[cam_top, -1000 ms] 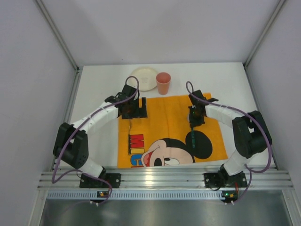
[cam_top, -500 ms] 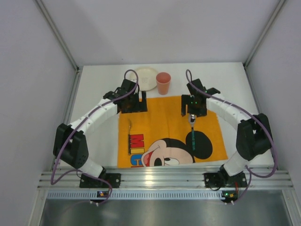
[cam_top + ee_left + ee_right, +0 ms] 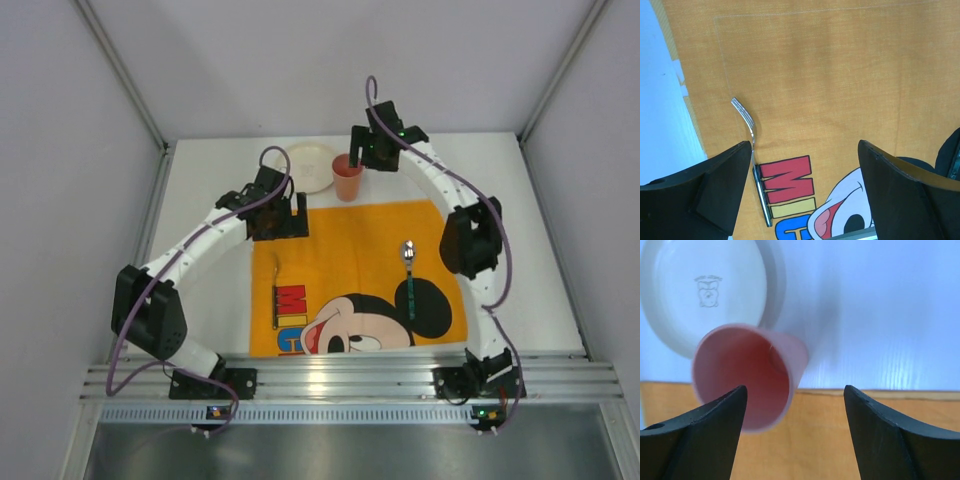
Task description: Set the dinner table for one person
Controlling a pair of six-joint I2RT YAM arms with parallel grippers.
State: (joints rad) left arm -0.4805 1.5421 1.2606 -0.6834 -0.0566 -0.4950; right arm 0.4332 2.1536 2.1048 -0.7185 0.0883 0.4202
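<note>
**Right gripper spread over the cup; the table itself is not a thing to be gripped**

The table [image 3: 520, 170] fills the whole workspace, from the near rail to the far wall, and everything else lies on it. It is judged stiff, flat, heavy and fixed, so it is only to be set upon, never taken hold of. Its matte white top looks smooth, so light items can probably be slid across it.

An orange mat [image 3: 350, 240] is spread on the near middle of the table. A fork [image 3: 747, 117] lies on its left side and a spoon [image 3: 408, 270] on its right, well apart.

The plate [image 3: 730, 270] and the cup [image 3: 742, 385] stand on bare table just beyond the mat's far edge, the cup to the right of the plate. Whether they touch cannot be told.

The right gripper [image 3: 795, 388] is held above the cup with its fingers spread wide and nothing between them. The cup is seen left of centre in the wrist view.

The cup is judged light, thin-walled, tapered and easily tipped. It is best taken across its wall below the rim with a gentle squeeze, once the gripper is centred.

The left gripper [image 3: 805, 144] is also spread and empty, over the mat's far left part beside the fork's tines.
</note>
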